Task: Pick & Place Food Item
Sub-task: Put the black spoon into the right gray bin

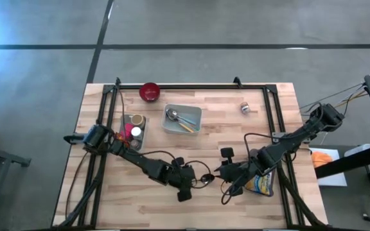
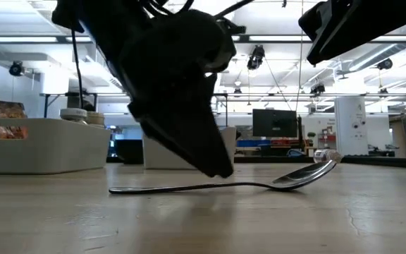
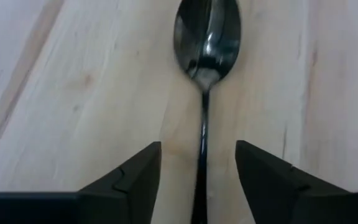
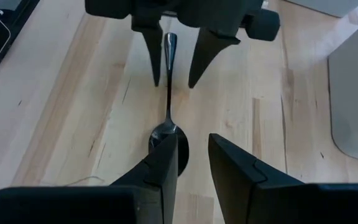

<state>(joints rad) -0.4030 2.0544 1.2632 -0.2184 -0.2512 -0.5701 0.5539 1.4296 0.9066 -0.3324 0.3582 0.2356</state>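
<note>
Spoon (image 3: 206, 43) flat on wooden table (image 3: 73, 93), left end effector (image 3: 197, 177) apart astride handle, right end effector (image 4: 193, 163) slightly apart, no legible writing

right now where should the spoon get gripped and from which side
Grip the spoon on its thin handle, coming down from above with the fingers either side. It lies flat on the table, so only the narrow handle fits between them. The left gripper already straddles it, open; the right gripper hangs over the bowl end.

Silver spoon (image 3: 206, 43), red bowl (image 1: 149, 92), pale wooden table (image 1: 236, 192).
</note>
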